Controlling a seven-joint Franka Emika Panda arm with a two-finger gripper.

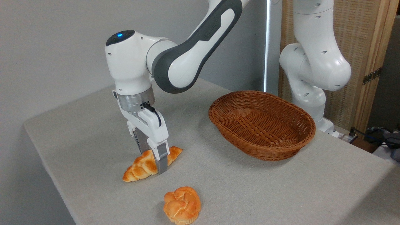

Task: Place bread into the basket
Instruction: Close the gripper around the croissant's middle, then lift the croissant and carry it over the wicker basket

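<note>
Fixed camera: white Franka arm reaching down over grey cloth-covered table (281, 187), two-finger gripper (153, 161) straddling middle of elongated braided golden-orange bread (140, 165). Near finger (162, 161) in front of loaf, other finger behind it; whether clamped tight, cannot tell. Bread lying flat on tabletop near front left edge, pointed ends left and right. Round knotted golden bun (182, 205) just beside front edge, apart from loaf. Oval brown woven wicker basket (218, 120) well apart toward back right, holding nothing. Second white arm base (312, 62) behind basket.
</note>
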